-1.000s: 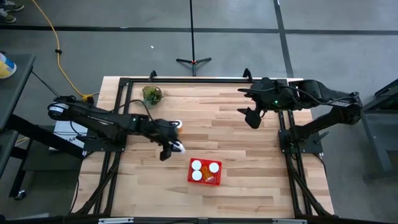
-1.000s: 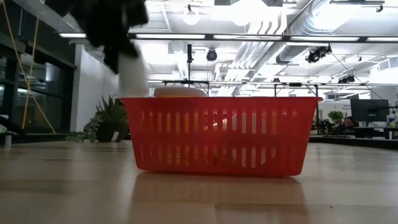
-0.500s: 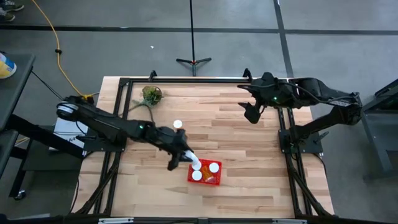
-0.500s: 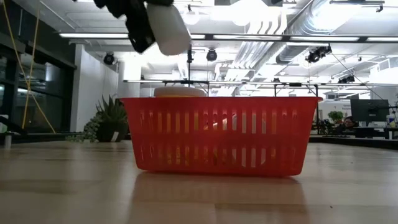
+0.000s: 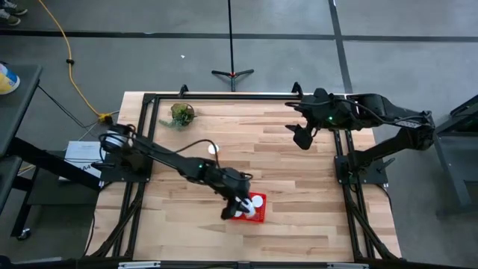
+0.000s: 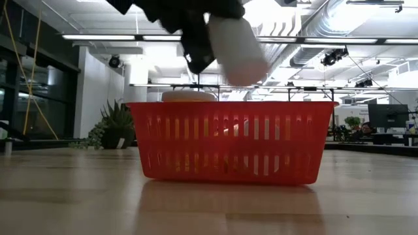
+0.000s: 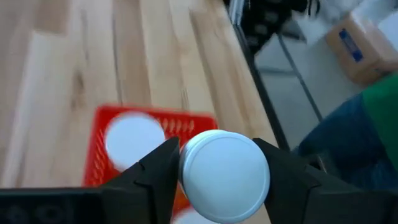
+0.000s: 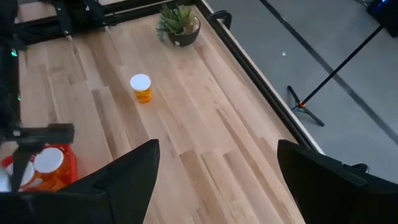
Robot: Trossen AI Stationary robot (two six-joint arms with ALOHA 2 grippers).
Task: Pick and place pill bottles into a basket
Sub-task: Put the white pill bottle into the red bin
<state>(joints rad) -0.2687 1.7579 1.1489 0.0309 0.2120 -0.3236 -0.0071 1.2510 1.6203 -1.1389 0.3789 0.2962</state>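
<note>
My left gripper (image 5: 237, 207) is shut on a pill bottle (image 6: 236, 47) with a white cap (image 7: 224, 175), and holds it over the red mesh basket (image 5: 258, 216). The basket stands near the table's front middle and holds other white-capped bottles (image 5: 257, 200); the gripper hides part of them. One more orange bottle (image 5: 213, 149) stands upright on the wood farther back and also shows in the right wrist view (image 8: 141, 87). My right gripper (image 5: 302, 137) is open and empty, raised near the table's far right. My left gripper pinches the bottle between its two fingers (image 7: 157, 173), one on each side at the cap end (image 7: 186, 163). The cap faces back, toward the wrist. The fingers slant down from the table's left. The bottle is tilted and hangs clear above the basket's rim (image 6: 228, 104).
A small green potted plant (image 5: 181, 113) stands at the table's far left corner. A black metal frame (image 5: 224, 96) runs along the table's edges. Bare wood lies between the basket and the right arm.
My left gripper has carried the bottle from beside the loose bottle toward the table's right and near edges, and now stands over the basket. The bottle has stayed in its fingers and has tipped further over.
</note>
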